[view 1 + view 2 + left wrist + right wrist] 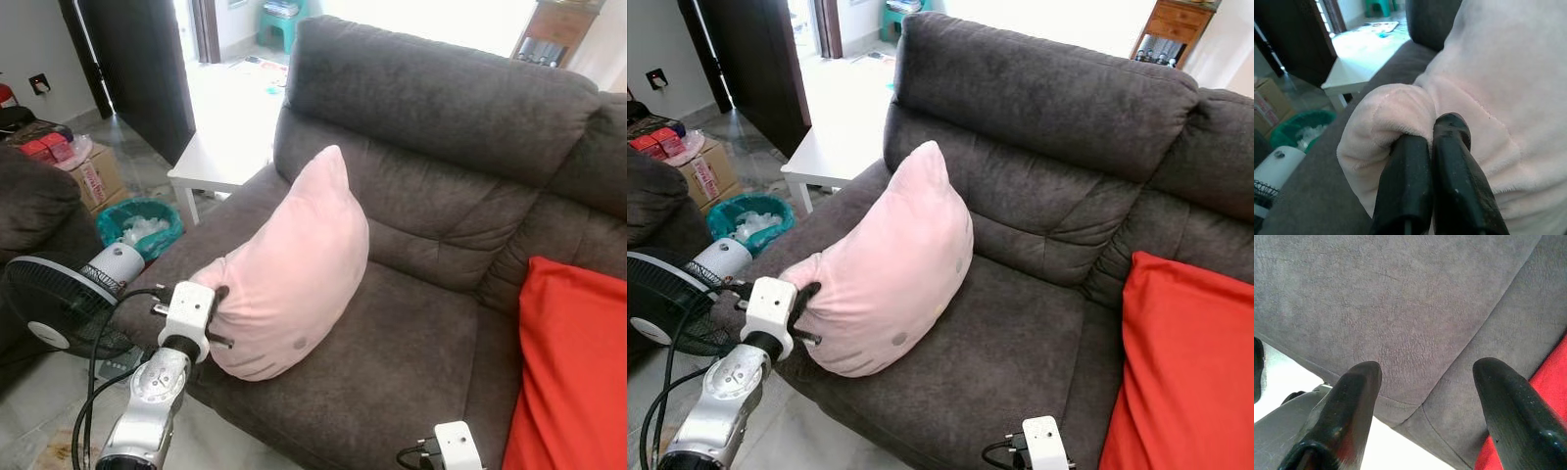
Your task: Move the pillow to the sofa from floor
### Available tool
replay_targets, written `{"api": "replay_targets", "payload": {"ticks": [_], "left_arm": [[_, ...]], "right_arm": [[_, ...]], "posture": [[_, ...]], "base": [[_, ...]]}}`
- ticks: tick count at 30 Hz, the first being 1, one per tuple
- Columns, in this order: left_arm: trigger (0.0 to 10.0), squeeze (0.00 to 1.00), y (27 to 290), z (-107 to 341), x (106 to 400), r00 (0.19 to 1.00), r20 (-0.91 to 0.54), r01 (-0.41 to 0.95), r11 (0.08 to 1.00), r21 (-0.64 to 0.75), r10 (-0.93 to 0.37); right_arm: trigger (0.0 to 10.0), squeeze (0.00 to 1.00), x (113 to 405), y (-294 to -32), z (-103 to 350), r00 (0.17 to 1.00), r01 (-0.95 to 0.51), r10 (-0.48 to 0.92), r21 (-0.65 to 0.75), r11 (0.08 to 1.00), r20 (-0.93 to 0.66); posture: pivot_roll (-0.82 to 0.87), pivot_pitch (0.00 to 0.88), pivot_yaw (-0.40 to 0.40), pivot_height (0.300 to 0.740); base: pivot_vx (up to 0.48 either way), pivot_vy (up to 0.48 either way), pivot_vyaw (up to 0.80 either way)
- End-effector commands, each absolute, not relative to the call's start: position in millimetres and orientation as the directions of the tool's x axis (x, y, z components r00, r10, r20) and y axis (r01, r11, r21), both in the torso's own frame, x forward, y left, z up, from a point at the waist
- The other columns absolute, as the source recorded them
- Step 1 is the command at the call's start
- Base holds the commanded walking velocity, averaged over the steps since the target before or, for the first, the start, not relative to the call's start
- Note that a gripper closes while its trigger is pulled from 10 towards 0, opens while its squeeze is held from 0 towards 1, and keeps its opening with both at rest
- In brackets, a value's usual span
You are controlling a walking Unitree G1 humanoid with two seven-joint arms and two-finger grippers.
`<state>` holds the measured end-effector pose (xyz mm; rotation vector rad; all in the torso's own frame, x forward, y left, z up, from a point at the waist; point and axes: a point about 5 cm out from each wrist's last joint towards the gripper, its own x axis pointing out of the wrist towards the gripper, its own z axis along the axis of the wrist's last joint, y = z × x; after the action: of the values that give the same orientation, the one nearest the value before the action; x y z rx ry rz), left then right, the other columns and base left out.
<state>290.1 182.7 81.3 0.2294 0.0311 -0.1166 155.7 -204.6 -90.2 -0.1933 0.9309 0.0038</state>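
Flanking pillow (294, 264): fan (49, 299), red cushion (568, 372)

No legible text anywhere; red print on cardboard box (95, 176) too blurred to read.

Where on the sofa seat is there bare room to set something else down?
Bare grey seat cushion lies between the pink plush pillow and the red cushion. The sofa's left end is crowded: the pillow rests there, its corner pinched in the left claw. The open right claw hovers over the front edge.
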Motion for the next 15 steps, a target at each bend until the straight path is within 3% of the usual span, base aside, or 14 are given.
{"api": "replay_targets", "payload": {"ticks": [1,5,6,15], "left_arm": [[10.0,0.84,185.4,89.9,293.4,0.997,0.011,0.074,0.968,0.241,-0.079],[10.0,0.91,182.6,92.8,294.0,0.996,0.029,0.077,0.966,0.248,-0.087],[10.0,0.98,180.6,94.3,293.6,0.995,0.044,0.079,0.963,0.259,-0.093],[10.0,1.0,174.8,103.9,288.8,0.987,0.12,0.063,0.946,0.319,-0.106]], "right_arm": [[10.0,0.0,149.2,-207.9,-92.7,0.575,-0.072,-0.091,-0.161,0.984,-0.813],[10.0,0.0,148.6,-207.0,-93.1,0.574,-0.069,-0.091,-0.158,0.985,-0.814],[10.0,0.0,148.2,-206.6,-93.5,0.57,-0.07,-0.091,-0.158,0.985,-0.817],[10.0,0.0,146.5,-205.5,-94.4,0.562,-0.062,-0.091,-0.152,0.986,-0.822]], "posture": [[0.12,0.034,-0.103,0.74],[0.12,0.028,-0.098,0.74],[0.12,0.023,-0.093,0.74],[0.12,0.008,-0.088,0.74]], "base": [[0.0,0.0,0.0],[0.0,0.0,0.0],[0.0,0.0,0.0],[0.0,0.0,0.0]]}}
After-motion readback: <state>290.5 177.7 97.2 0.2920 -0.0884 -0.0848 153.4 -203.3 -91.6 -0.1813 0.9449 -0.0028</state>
